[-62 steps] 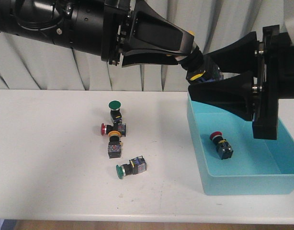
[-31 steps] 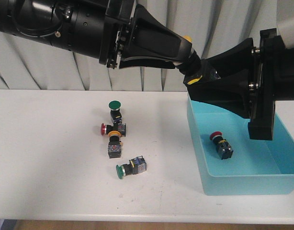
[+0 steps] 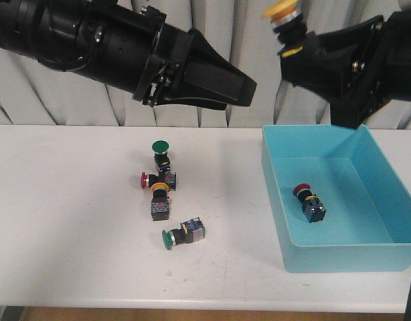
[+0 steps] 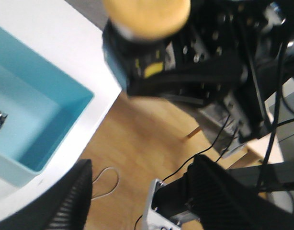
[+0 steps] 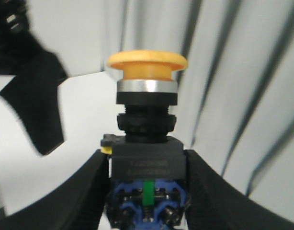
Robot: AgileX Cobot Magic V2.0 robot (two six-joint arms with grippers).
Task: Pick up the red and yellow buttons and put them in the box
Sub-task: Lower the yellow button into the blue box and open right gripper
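My right gripper (image 3: 298, 48) is shut on a yellow button (image 3: 284, 15) and holds it upright, high above the far left corner of the teal box (image 3: 276, 200). In the right wrist view the yellow button (image 5: 147, 64) stands between the fingers (image 5: 84, 191). A red button (image 3: 307, 198) lies inside the box. My left gripper (image 3: 248, 92) is open and empty, left of the right gripper. In the left wrist view its fingers (image 4: 73, 196) frame the floor, with the yellow button (image 4: 147, 19) and the box (image 4: 37, 110) beyond. A red button (image 3: 146, 179) and one showing yellow (image 3: 160, 194) lie on the table.
Two green-capped buttons lie on the white table, one (image 3: 160, 148) behind the red one and one (image 3: 175, 235) nearer the front edge. A grey curtain hangs behind the table. The box stands at the table's right end.
The yellow button passed from my left gripper to my right one. The left gripper opened and sank a little. The right gripper shut on the button and rose with it.
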